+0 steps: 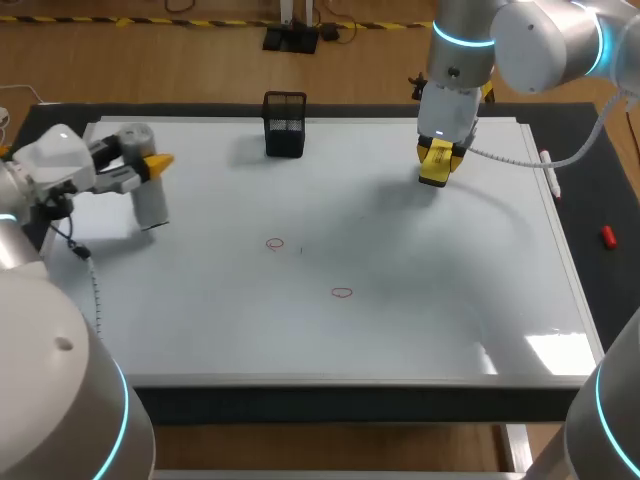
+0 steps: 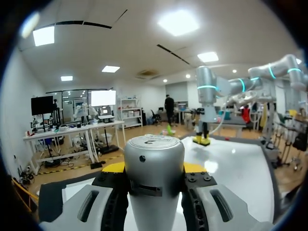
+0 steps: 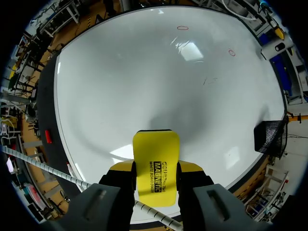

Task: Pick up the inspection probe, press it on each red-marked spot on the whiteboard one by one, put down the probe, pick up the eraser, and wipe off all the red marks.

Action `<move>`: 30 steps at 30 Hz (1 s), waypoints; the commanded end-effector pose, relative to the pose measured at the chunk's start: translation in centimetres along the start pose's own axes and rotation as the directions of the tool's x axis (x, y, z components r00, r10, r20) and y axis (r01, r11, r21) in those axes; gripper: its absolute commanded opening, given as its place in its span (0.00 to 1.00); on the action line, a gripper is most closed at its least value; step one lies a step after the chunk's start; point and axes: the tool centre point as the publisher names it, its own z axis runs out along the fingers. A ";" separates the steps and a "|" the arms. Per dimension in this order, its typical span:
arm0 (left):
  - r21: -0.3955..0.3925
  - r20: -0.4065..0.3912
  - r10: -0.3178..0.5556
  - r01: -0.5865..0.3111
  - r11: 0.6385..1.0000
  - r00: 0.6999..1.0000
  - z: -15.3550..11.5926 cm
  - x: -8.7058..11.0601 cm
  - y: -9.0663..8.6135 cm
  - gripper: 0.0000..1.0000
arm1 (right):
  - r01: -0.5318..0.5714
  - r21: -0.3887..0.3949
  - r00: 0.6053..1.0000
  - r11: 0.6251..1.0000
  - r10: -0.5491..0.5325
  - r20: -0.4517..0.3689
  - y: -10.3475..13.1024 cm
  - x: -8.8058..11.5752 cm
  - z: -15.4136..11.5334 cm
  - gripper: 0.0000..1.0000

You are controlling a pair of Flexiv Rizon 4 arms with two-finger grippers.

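Your left pincer (image 1: 150, 165) is clamped on the inspection probe (image 1: 150, 203) in the upper left of the head view, near the left edge of the whiteboard (image 1: 420, 340). The left wrist view shows the silver cylinder gripped from both sides. Your right pincer (image 1: 437, 160) is closed on the yellow eraser (image 1: 432, 178), upper right of centre, hanging over the board. The two red marks (image 1: 275, 243) lie near mid-frame, one lower and further right than the other, and both are well apart from either tool.

The main risk is order. With both tools in hand, an early sweep of the eraser would remove the marks before the probe has pressed them. The marks are small, thin outlines, so a probe brought down slightly off target could miss one. If both arms head for the middle together they could meet, since the marks sit between them. The black mesh holder (image 1: 285, 125) stands at the board's top edge and could catch a low, wide swing. A probe pressed at a tilt might also slip in the grip.

You cannot tell whether the probe's lower end touches the board. Its tip is hidden below the fingers in the left wrist view, which shows no marks either. The eraser's wiping face is turned away from view. Its shadow suggests that it is clear of the surface, though this is not certain.
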 end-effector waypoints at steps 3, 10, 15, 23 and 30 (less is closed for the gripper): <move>-0.008 0.044 -0.018 0.018 1.000 0.999 -2.7 -1.3 -0.3 0.00 | 0.002 0.000 1.000 1.000 -0.002 -0.003 -0.1 0.0 -0.1 0.00; -0.007 0.081 -0.010 0.011 1.000 0.997 -4.3 -2.3 -0.4 0.00 | 0.002 0.000 1.000 1.000 -0.002 -0.003 -0.1 0.0 -0.1 0.00; -0.003 0.091 0.002 -0.002 1.000 0.996 -4.8 -2.4 -0.5 0.00 | 0.002 0.000 1.000 1.000 -0.002 -0.003 -0.1 0.0 -0.1 0.00; -0.003 0.091 0.002 -0.002 1.000 0.996 -4.8 -2.4 -0.5 0.00 | 0.002 0.000 1.000 1.000 -0.002 -0.003 -0.1 0.0 -0.1 0.00; -0.003 0.091 0.002 -0.002 1.000 0.996 -4.8 -2.4 -0.5 0.00 | 0.073 0.024 0.997 0.997 -0.073 -0.015 1.7 -1.8 -0.5 0.00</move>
